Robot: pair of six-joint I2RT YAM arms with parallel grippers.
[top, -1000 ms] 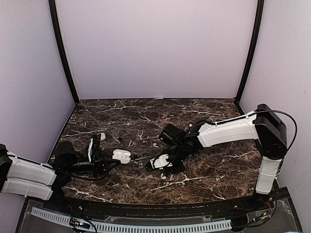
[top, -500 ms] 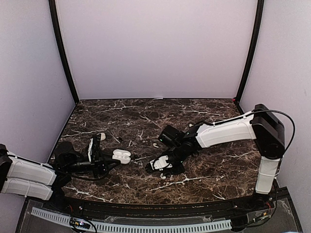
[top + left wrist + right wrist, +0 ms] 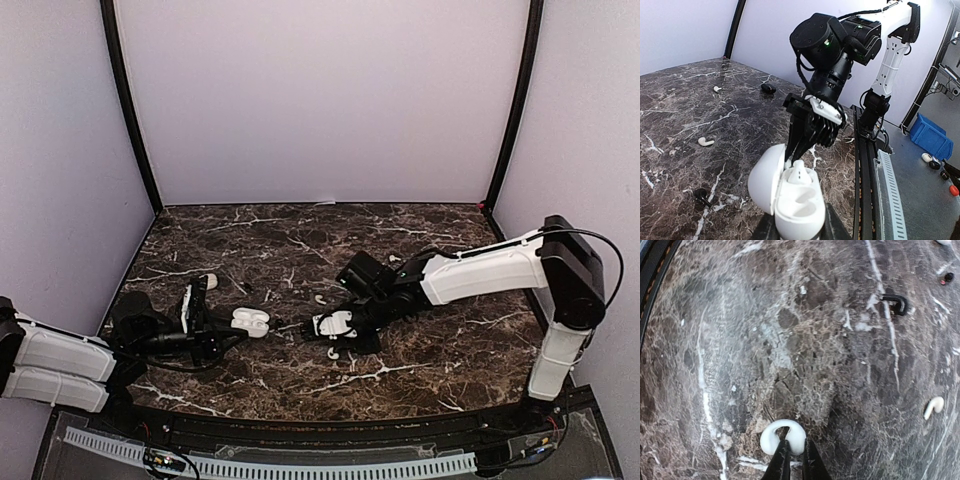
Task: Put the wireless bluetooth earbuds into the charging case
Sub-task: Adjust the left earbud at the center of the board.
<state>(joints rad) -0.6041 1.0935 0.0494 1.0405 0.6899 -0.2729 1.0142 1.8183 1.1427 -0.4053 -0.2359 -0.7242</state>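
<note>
The right hand (image 3: 794,449), fingertips nearly together, holds a curved white earbud (image 3: 782,435) just above the marble table (image 3: 790,340).

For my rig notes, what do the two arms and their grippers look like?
The left arm and right arm have white shell links with black joints. A black cable loops off the right arm's shoulder end. Its round black wrist shows a green light. The right gripper is black with a white plate and slim dark fingers; the left gripper is black with a white strip.
</note>
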